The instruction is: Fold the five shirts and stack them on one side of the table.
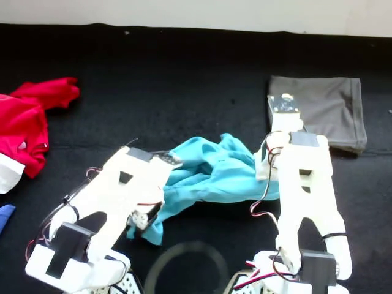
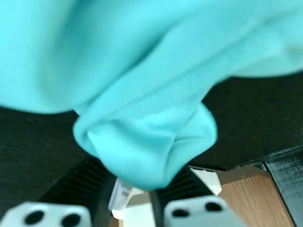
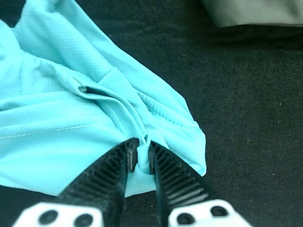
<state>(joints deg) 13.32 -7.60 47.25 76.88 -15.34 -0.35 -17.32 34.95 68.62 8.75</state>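
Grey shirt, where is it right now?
In the high view the folded grey shirt lies at the table's far right, just beyond the teal shirt.

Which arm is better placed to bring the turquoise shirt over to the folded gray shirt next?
Right, probably. The right gripper pinches the turquoise shirt at the edge nearest the gray shirt; the left gripper holds the cloth at its far end.
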